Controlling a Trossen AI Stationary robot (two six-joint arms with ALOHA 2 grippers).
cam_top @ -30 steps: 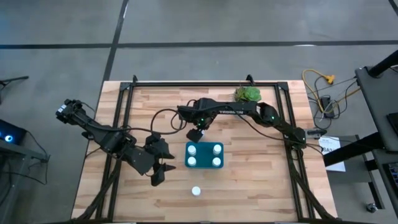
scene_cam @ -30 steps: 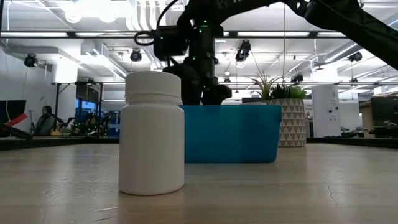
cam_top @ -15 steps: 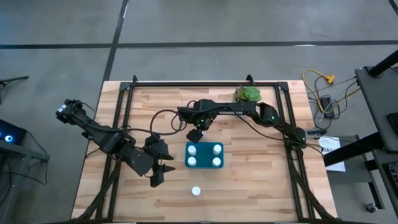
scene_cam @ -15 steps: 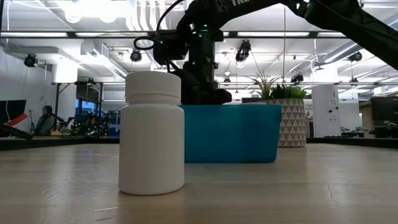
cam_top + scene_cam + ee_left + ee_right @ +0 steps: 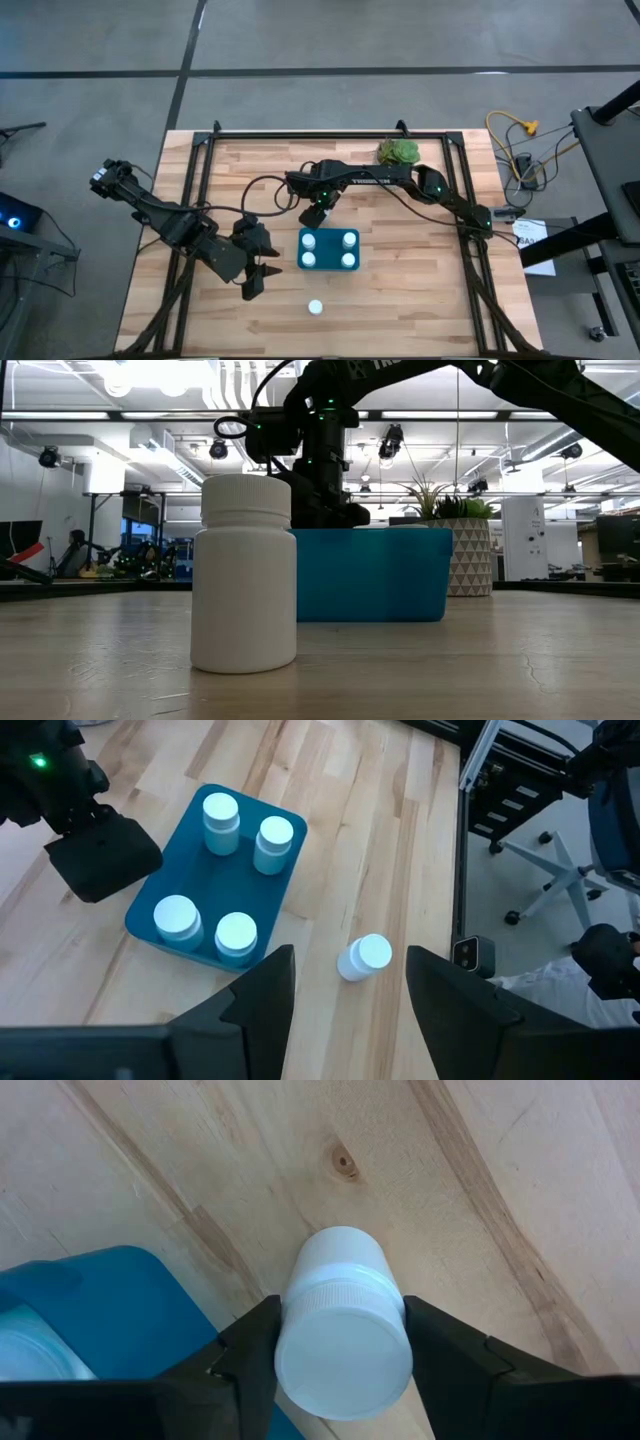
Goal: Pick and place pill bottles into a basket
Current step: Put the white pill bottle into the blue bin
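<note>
The teal basket [image 5: 328, 250] sits mid-table with several white pill bottles [image 5: 348, 260] standing in it; it also shows in the left wrist view [image 5: 190, 885]. One loose bottle [image 5: 316, 307] stands on its base on the wood nearer the front edge, large in the low view [image 5: 244, 575]. My right gripper [image 5: 318, 212] is at the basket's far left corner, shut on another bottle [image 5: 340, 1280]. My left gripper [image 5: 255, 282] is open and empty left of the basket, and the loose bottle [image 5: 363, 957] lies ahead of its fingers. My right gripper pinches the bottle at its cap and upper body [image 5: 295, 1330] between its two fingers, one on each side. The fingers come from above, pointing down. The bottle is upright below them, over bare wood beside the basket's corner; whether its base touches the table I cannot tell.
A white patterned pot with a green plant [image 5: 400, 152] stands at the far edge, just behind the right arm, and shows behind the basket in the low view [image 5: 470, 555]. Black frame rails [image 5: 200, 190] run along the table's sides. Bare wood lies right of the basket.
My right gripper has shifted slightly by the basket's far left corner, now shut on its bottle.
</note>
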